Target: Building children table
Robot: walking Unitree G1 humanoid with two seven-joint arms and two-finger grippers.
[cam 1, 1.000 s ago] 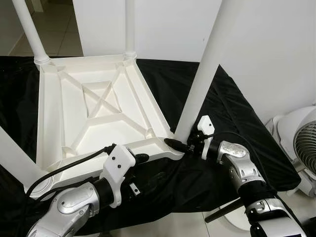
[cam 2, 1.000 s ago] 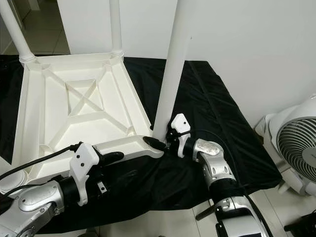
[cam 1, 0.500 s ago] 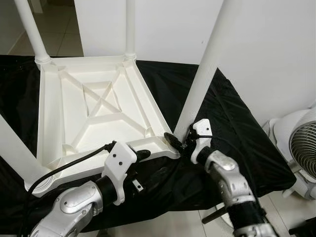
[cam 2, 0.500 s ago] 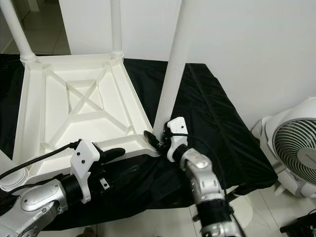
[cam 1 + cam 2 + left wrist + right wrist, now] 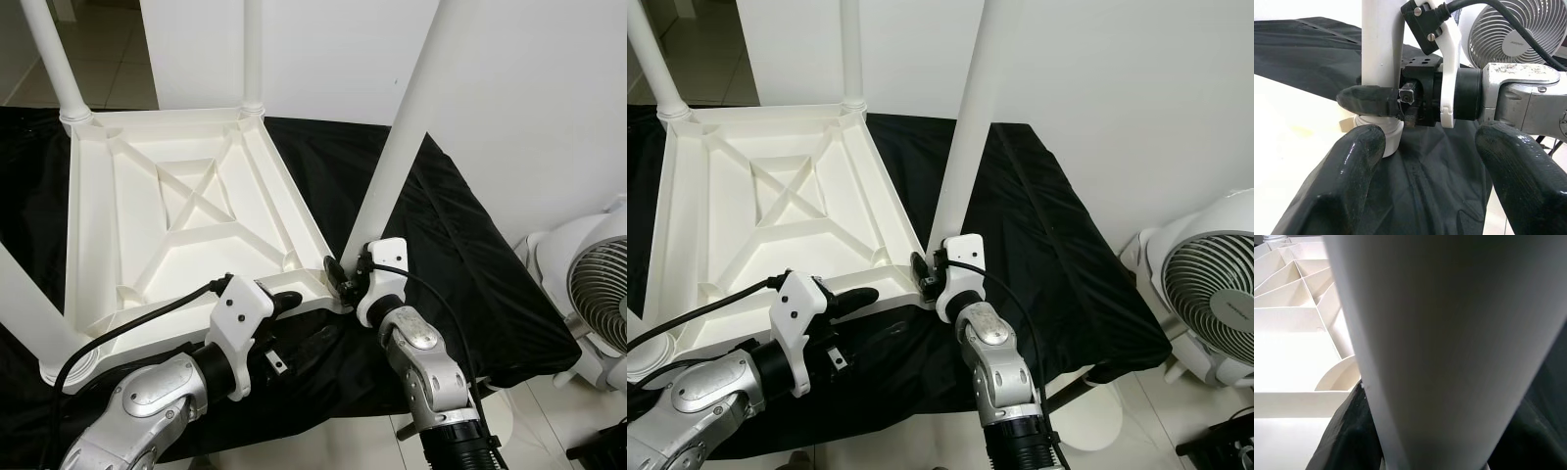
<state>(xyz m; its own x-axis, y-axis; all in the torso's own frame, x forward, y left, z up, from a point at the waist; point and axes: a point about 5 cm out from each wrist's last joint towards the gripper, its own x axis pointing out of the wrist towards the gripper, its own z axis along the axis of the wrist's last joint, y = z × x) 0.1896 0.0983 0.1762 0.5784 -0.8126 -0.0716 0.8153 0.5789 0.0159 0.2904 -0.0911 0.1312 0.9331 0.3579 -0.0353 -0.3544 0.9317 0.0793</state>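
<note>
Upturned table top [image 5: 147,225] on black cloth [image 5: 460,255]. Right gripper [image 5: 345,281] clamps near-right leg [image 5: 407,147] at base. Left gripper [image 5: 1425,161] spread open nearby. Leg looks light, stiff, slick; grip low.

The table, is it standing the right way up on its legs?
No, the white table lies upside down on the black cloth, legs pointing up.

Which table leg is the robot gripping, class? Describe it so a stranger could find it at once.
Start at the upside-down white table top lying on the black cloth. Go to its near corner on the robot's right, where a white leg rises. Unlike the other legs, the right gripper has its jaws clamped around its base.
</note>
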